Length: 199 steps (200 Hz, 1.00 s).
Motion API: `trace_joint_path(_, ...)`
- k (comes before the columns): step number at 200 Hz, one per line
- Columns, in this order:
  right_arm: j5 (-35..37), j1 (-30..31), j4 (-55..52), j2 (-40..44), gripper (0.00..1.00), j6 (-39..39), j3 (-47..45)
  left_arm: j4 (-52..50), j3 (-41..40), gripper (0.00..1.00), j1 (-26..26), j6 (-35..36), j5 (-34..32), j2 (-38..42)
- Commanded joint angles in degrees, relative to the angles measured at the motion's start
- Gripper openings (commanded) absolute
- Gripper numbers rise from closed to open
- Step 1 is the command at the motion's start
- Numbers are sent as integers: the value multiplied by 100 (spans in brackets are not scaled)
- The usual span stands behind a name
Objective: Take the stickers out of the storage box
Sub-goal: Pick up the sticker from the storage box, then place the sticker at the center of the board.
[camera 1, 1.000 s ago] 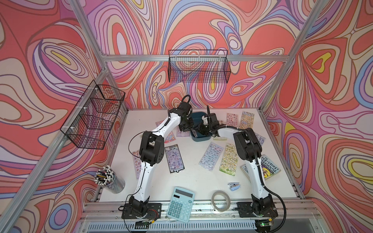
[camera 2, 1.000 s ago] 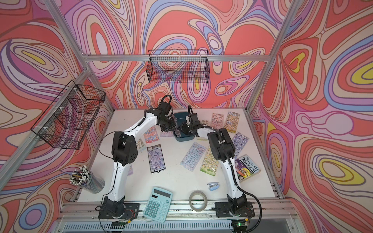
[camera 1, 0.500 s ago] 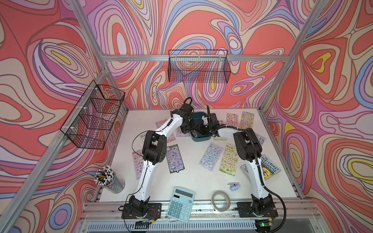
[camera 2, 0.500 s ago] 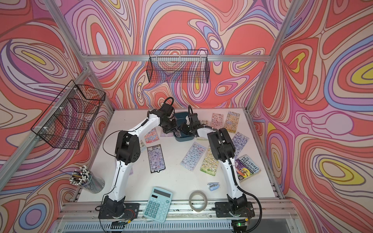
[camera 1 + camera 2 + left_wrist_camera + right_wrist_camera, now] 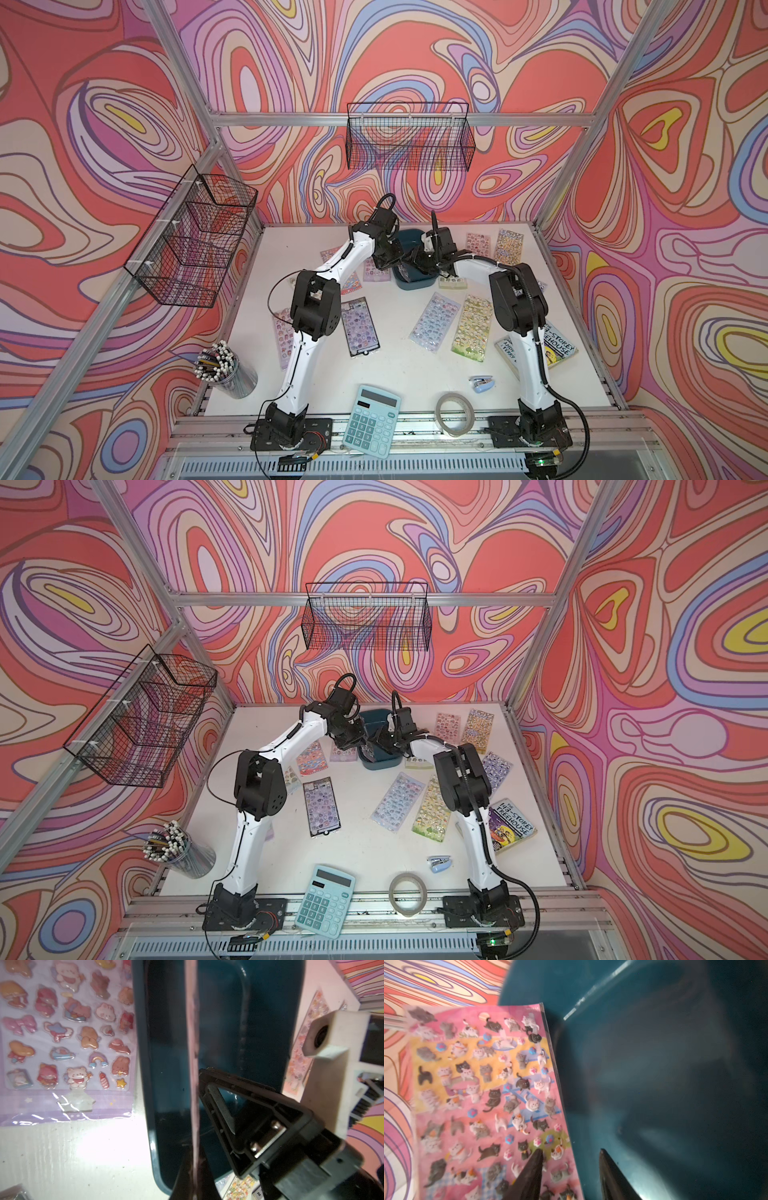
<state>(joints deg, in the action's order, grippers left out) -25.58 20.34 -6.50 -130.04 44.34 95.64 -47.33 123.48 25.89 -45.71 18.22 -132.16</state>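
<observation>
Right wrist: pink cat sticker sheet (image 5: pixel 483 1095) face-on; left wrist, edge-on.

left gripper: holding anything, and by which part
The left gripper is shut on a pink sticker sheet, pinching one end, the sheet edge-on above the box. The right gripper stands open beside it.

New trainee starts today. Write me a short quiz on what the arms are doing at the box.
1. True or false: the right fingers are shut on the pink sheet.
2. Which grips the sheet above the box? A. left fingers B. right fingers C. neither
3. What animals are on the sheet?
Key: 1 false; 2 A; 3 cats.
</observation>
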Motion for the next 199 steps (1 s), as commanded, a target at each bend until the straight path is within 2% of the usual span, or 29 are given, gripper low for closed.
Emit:
trace_joint_path(1, 139, -12, -263, 515, 46, -118, 288, 119, 255, 0, 4, -52, -7, 628)
trace_joint_path(50, 413, -12, -504, 1309, 47, -196, 199, 26, -14, 0, -4, 79, 67, 1572)
trace_joint_path(78, 658, -12, -743, 1789, 47, -364, -88, 242, -1128, 0, 29, 185, 81, 2691)
trace_joint_path(141, 897, -12, -927, 2716, 47, -552, -891, 435, -4328, 0, 125, 138, -24, 5361)
trace_joint_path(170, 923, -4, -905, 3029, 48, -536, -1197, 592, -5339, 0, 184, 18, 98, 6200)
trace_joint_path(199, 969, 169, -1112, 3198, 34, -671, -1296, 646, -5914, 0, 271, 330, 271, 6432)
